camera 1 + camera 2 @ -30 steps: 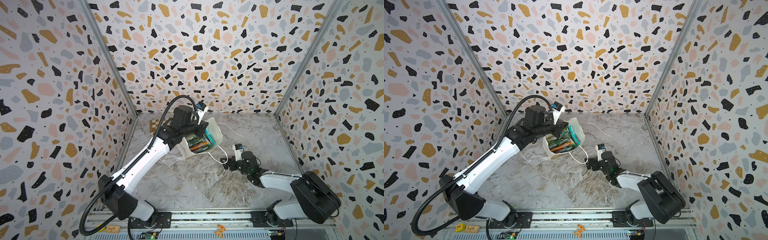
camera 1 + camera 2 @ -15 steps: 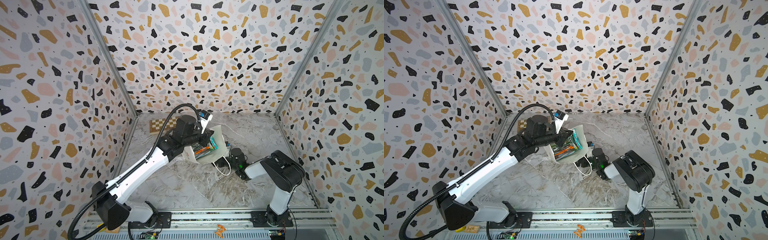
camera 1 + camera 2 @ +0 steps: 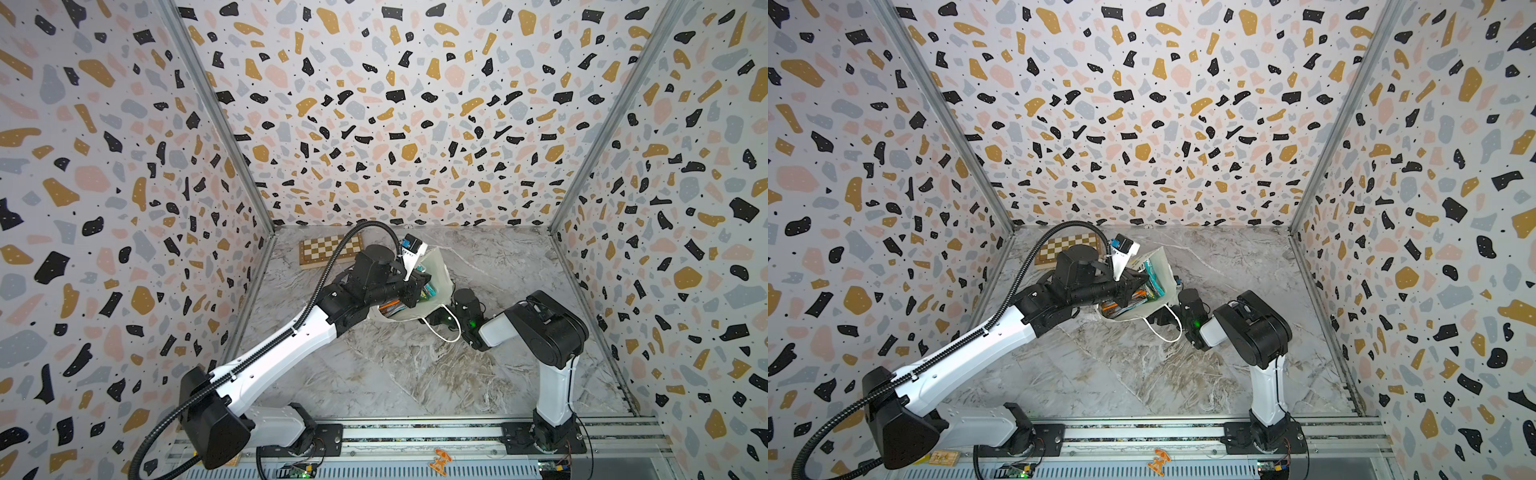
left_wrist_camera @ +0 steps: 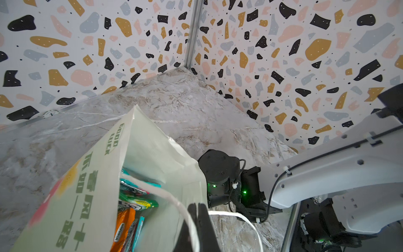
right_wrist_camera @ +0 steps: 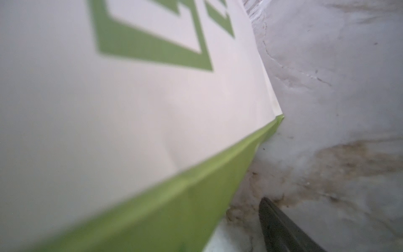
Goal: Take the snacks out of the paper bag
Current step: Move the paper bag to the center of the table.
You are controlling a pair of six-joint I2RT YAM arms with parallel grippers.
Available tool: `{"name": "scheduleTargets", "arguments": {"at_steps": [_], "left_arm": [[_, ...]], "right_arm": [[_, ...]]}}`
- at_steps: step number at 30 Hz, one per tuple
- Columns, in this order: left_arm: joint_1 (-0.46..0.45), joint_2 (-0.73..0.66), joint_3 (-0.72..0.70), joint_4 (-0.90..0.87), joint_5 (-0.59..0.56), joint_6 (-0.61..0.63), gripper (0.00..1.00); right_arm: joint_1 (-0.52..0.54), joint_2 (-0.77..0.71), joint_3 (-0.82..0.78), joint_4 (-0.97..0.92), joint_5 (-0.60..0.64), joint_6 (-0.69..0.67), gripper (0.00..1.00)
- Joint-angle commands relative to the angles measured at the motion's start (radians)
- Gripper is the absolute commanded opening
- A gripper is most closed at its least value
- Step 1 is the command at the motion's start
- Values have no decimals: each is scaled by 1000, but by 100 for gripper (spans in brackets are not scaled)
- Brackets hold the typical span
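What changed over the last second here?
The right arm folded up, elbow raised, bringing the open right gripper up to the paper bag. The left gripper, shut over the bag's opening, moved toward the right arm, uncovering more of the chessboard. Unchanged: the snacks inside.

A wooden chessboard [image 3: 322,251] is lying flat at the back of the marbled worktop [image 3: 415,374], near the left wall. Terrazzo-patterned walls [image 3: 374,124] are enclosing the worktop on three sides. A small orange piece [image 3: 440,459] is sitting on the front metal rail [image 3: 415,434]
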Motion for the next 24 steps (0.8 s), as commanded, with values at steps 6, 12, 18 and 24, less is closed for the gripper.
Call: {"name": "scheduleTargets", "arguments": {"at_steps": [6, 12, 18, 24], "left_arm": [[-57, -48, -37, 128, 55, -61, 0], [-58, -67, -68, 144, -10, -73, 0], [-57, -66, -77, 160, -12, -81, 0], [-58, -66, -84, 170, -10, -88, 0]], "right_arm": [[-53, -20, 50, -85, 14, -66, 89], [-97, -185, -4, -373, 194, -174, 92], [-150, -343, -17, -640, 455, -269, 94], [-277, -482, -47, -768, 577, -275, 94]]}}
